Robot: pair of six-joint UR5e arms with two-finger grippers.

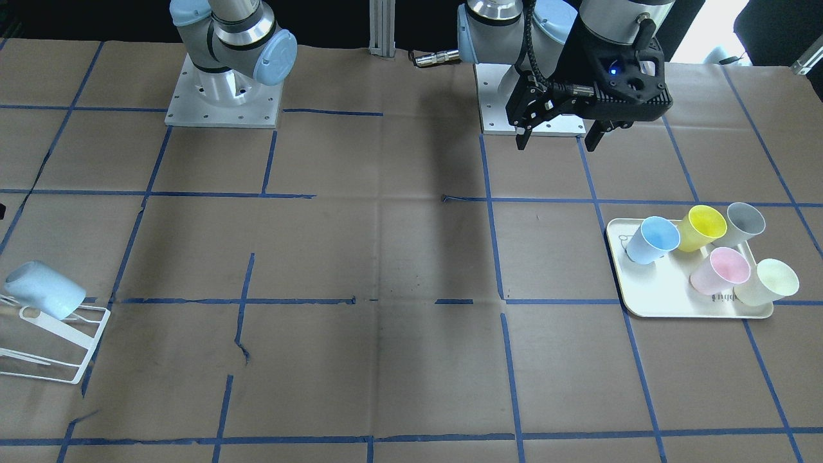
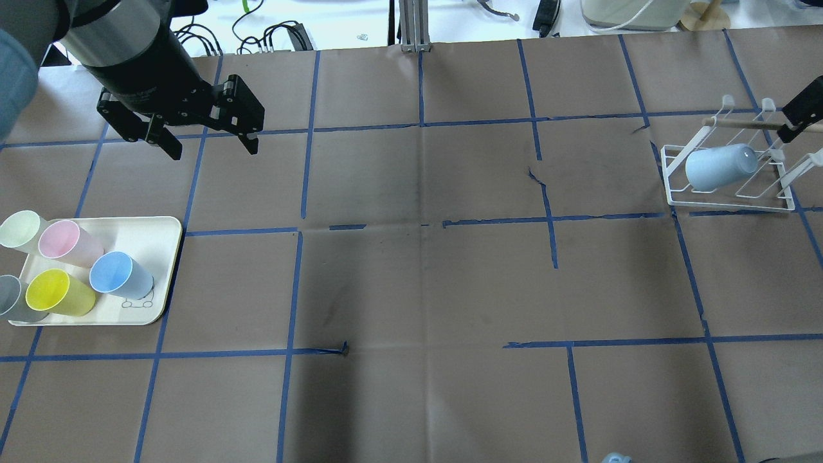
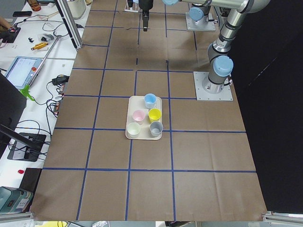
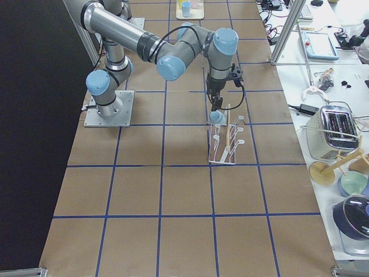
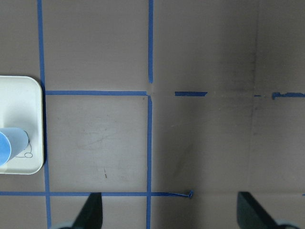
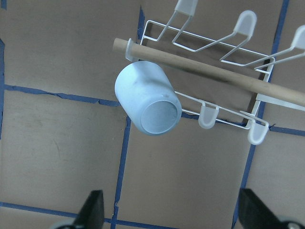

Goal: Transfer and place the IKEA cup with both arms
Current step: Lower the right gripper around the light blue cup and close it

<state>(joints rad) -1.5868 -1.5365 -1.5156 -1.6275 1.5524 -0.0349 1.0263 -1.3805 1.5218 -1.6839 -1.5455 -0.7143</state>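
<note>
A pale-blue IKEA cup (image 6: 147, 105) sits mouth-down and tilted on a peg of the white wire rack (image 6: 214, 43), its base towards the right wrist camera. It also shows in the overhead view (image 2: 719, 166) and the front view (image 1: 45, 289). My right gripper (image 6: 172, 212) hovers above it, open and empty, touching neither cup nor rack. A second blue cup (image 2: 121, 275) stands upright on the cream tray (image 2: 154, 238). My left gripper (image 2: 213, 152) is open and empty, raised above the table beside the tray, and also shows in the front view (image 1: 556, 143).
The tray also holds a yellow cup (image 1: 701, 228), a pink cup (image 1: 720, 270), a grey cup (image 1: 744, 222) and a pale-green cup (image 1: 768, 281). A wooden rod (image 6: 214, 71) lies across the rack's top. Blue tape lines grid the brown table.
</note>
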